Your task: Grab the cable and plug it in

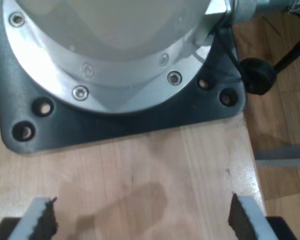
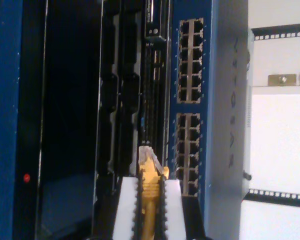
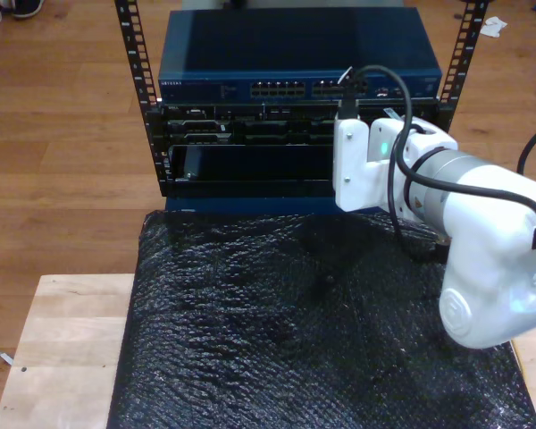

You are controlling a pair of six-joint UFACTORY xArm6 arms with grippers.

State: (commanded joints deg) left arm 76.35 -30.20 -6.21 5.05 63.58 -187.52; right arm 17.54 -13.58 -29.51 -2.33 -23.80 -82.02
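While my second end effector [image 2: 149, 210] is clenched on the cable [image 2: 150, 200], its clear plug [image 2: 149, 156] points at the dark slotted panel [image 2: 125, 100] just beside the blue switch [image 2: 190, 100], not at a port [image 2: 188, 135]. Pushing forward from this line would likely jam the plug against the panel or bend its clip. The plug also looks slightly tilted between the pads [image 2: 172, 205], so it could catch on a port's edge or slide back in the grip. My first end effector [image 1: 142, 217] hangs released over the wooden counter [image 1: 140, 165] by an arm's base plate [image 1: 115, 122].
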